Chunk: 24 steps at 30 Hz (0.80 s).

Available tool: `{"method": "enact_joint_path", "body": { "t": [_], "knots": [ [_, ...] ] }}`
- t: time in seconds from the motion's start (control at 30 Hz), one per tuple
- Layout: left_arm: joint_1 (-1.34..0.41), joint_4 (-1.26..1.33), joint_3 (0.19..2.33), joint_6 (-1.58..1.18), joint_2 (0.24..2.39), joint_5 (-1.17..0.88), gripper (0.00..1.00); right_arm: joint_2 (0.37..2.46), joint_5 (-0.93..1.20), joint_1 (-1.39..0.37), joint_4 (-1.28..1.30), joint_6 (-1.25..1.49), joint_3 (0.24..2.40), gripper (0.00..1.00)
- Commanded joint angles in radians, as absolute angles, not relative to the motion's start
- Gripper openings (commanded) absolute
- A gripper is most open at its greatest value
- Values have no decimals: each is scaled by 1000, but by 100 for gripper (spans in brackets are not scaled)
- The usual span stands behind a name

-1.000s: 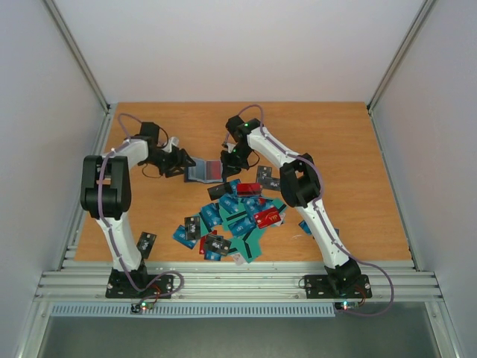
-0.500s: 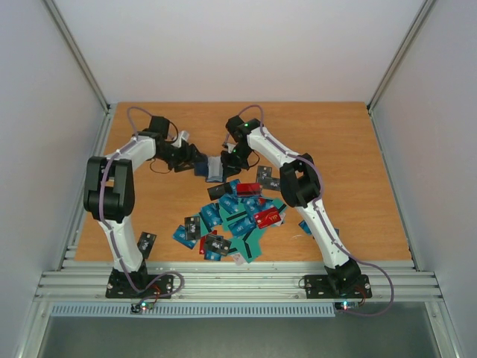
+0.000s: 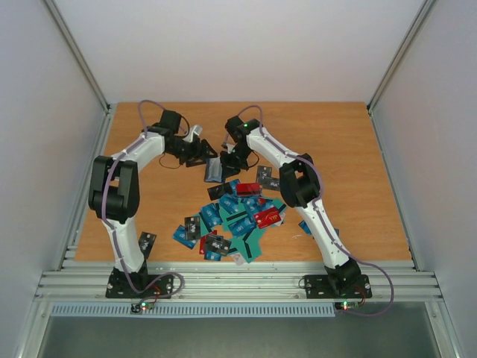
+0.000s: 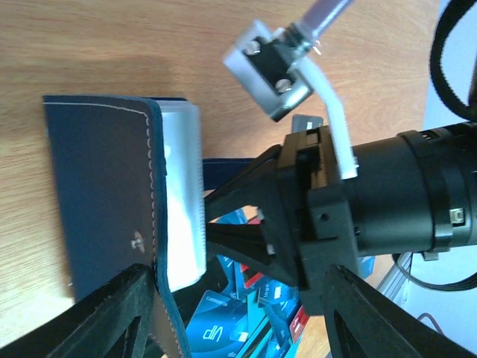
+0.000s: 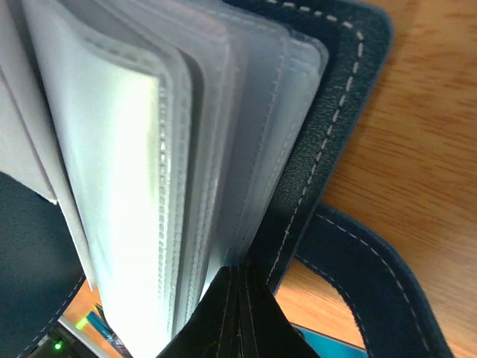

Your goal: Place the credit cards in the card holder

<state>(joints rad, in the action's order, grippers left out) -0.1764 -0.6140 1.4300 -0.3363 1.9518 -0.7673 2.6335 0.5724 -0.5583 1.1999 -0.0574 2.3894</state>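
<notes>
Far left, one dark card (image 3: pixel 147 242) lies alone on the table (image 3: pixel 358 149), beside the left arm's base. Your left gripper (image 3: pixel 204 154) reaches over the far middle of the table, and its fingers (image 4: pixel 112 313) stand wide.

The holder (image 4: pixel 100 186) sits between them, well over to one side. In the wrist view, the lower corner of its navy cover meets the finger on the left. The other finger is well apart from it, so you are clamping nothing. The holder is half open, with its clear sleeves (image 4: pixel 182 194) fanned out toward your right arm. You cannot tell from these views whether it stands on edge or leans.

Your right gripper (image 5: pixel 238 298) comes at the holder from the other side, its fingers pressed together into a narrow point. That point touches the sleeves' edge, close to where they join the stitched cover. Whether a sleeve is nipped between the tips, you cannot tell.

The cards (image 3: pixel 235 216) lie in a loose heap of blue, teal, black and red, just on the near side of the holder, between the two arms. Two more dark cards lie beside the right arm.
</notes>
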Motion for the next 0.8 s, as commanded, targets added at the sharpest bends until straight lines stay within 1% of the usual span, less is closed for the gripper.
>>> {"method": "enact_joint_path", "body": {
  "t": [0.0, 0.13, 0.33, 0.4, 0.47, 0.63, 0.73, 0.77],
  "knots": [
    [-205, -634, 1495, -343, 1990, -784, 64, 2610, 581, -580, 1205, -54, 2404, 4],
    [-220, -652, 1527, -339, 2010, -781, 64, 2591, 584, -579, 1211, -57, 2406, 4],
    [-228, -626, 1520, -348, 2043, -784, 63, 2529, 564, -564, 1221, -62, 2388, 5],
    [-228, -608, 1509, -354, 2055, -789, 61, 2492, 563, -559, 1211, -60, 2365, 5],
    [-227, -595, 1503, -359, 2067, -794, 57, 2461, 567, -554, 1203, -57, 2341, 6],
    [-229, -549, 1488, -377, 2081, -800, 43, 2379, 559, -541, 1190, -60, 2255, 7],
    [-229, -548, 1492, -376, 2106, -800, 36, 2277, 546, -521, 1135, -54, 2123, 7],
    [-230, -556, 1494, -371, 2099, -794, 33, 2241, 548, -513, 1109, -47, 2046, 8]
  ]
}}
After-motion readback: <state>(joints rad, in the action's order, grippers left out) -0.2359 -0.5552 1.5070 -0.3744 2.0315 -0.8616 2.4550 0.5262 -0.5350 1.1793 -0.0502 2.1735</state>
